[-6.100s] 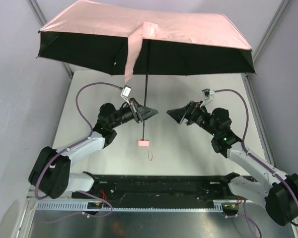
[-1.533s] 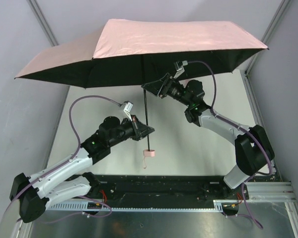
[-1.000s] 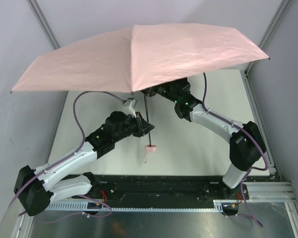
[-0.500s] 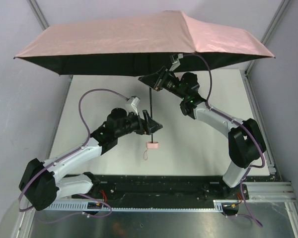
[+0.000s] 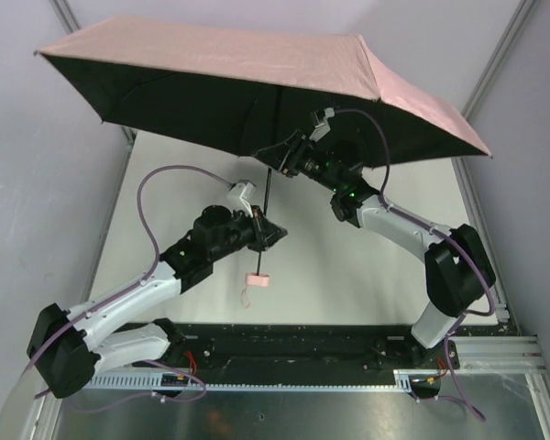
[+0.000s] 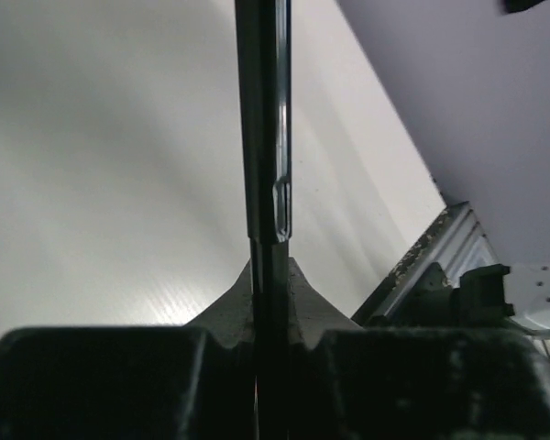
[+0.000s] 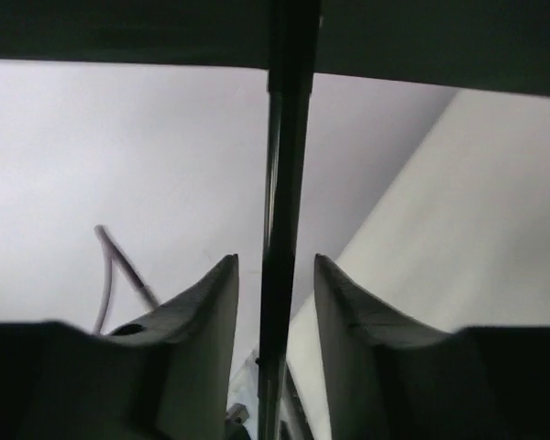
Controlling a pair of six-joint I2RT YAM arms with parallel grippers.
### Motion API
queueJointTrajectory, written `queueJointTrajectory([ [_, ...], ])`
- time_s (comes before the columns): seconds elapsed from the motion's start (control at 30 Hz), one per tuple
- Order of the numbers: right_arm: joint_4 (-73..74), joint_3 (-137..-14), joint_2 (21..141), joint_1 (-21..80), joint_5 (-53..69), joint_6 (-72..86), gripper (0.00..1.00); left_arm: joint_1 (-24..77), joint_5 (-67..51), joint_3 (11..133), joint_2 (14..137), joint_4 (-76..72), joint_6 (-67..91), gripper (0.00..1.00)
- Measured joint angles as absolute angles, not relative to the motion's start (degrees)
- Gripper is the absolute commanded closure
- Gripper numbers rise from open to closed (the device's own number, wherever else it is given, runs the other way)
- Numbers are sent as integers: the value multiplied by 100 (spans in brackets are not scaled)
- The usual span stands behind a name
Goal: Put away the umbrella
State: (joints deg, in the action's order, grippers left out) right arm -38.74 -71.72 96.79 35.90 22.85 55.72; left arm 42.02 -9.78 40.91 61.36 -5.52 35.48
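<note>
The umbrella [image 5: 257, 55] is spread open above the table, its pale pink canopy tilted down to the right and its black underside showing. Its thin dark shaft [image 5: 267, 188] runs down to a small pink handle [image 5: 258, 280] with a wrist loop. My left gripper [image 5: 270, 234] is shut on the lower shaft [image 6: 264, 137], which comes up between its jaws [image 6: 270, 275]. My right gripper [image 5: 273, 158] sits higher, just under the canopy. The shaft [image 7: 284, 183] passes between its fingers [image 7: 215, 302], with a gap on each side, so it is open [image 7: 275, 266].
A white table [image 5: 367, 266] lies below, with grey walls on either side. Metal frame posts [image 5: 481, 82] stand at the back corners. A black rail [image 5: 293, 339] with both arm bases runs along the near edge. Purple cables loop from both wrists.
The canopy has tipped from nearly level to sloping down on the right. My left gripper was open half a second ago and has closed on the shaft. The handle swung slightly left and down.
</note>
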Motion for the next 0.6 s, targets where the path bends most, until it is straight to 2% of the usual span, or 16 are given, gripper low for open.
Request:
queueJointTrajectory([
  [0.07, -3319, -7242, 9557, 3592, 2045, 5395, 26, 4276, -681, 4091, 6031, -303, 3533, 100],
  [0.17, -2165, -7642, 9402, 3664, 1308, 4888, 19, 4353, -252, 4091, 6025, -12, 3522, 100],
  [0.37, -285, -8809, 9430, 4093, -515, 3863, 20, 4416, 432, 4095, 6241, 71, 3494, 100],
  [0.5, 589, -10204, 10003, 4355, -1514, 3214, 21, 4506, 637, 4095, 6302, 60, 3494, 100],
  [0.6, 862, -10949, 10453, 4456, -2038, 2840, 29, 4543, 705, 4095, 6370, 47, 3489, 100],
])
